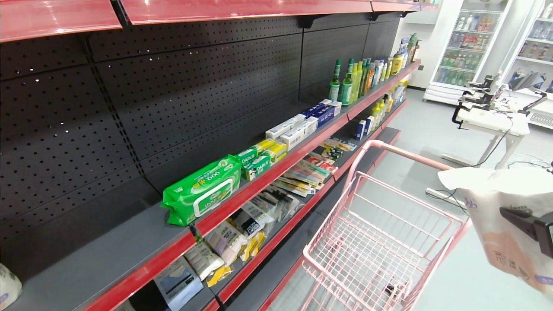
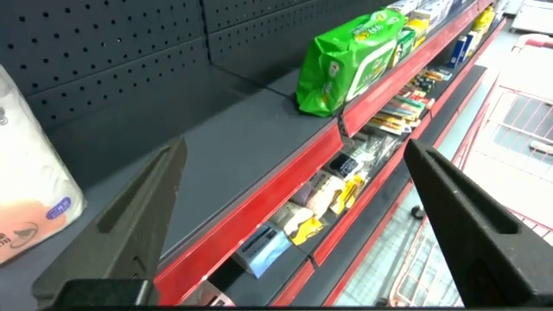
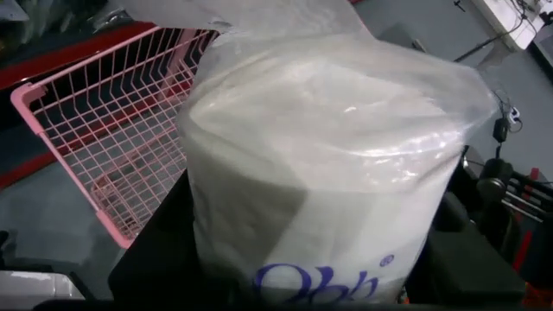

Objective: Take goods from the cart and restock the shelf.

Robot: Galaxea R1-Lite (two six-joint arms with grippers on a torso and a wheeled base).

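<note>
My right gripper (image 1: 532,228) is shut on a white plastic-wrapped paper pack (image 1: 501,207), held in the air to the right of the pink cart (image 1: 425,216). In the right wrist view the pack (image 3: 328,164) sits between the dark fingers (image 3: 151,263), with the cart (image 3: 104,121) to the left of it. My left gripper (image 2: 294,233) is open with nothing between its fingers, above the grey shelf board (image 2: 216,147) near its red front edge. A second white pack (image 2: 30,190) stands on that shelf (image 1: 99,255), at the near left (image 1: 7,287).
A green wipes pack (image 1: 201,190) lies on the shelf, then toothpaste boxes (image 1: 276,142) and bottles (image 1: 350,82) farther along. The lower shelf holds bagged goods (image 1: 224,242). A white table (image 1: 492,119) and glass-door coolers (image 1: 466,43) stand beyond the cart.
</note>
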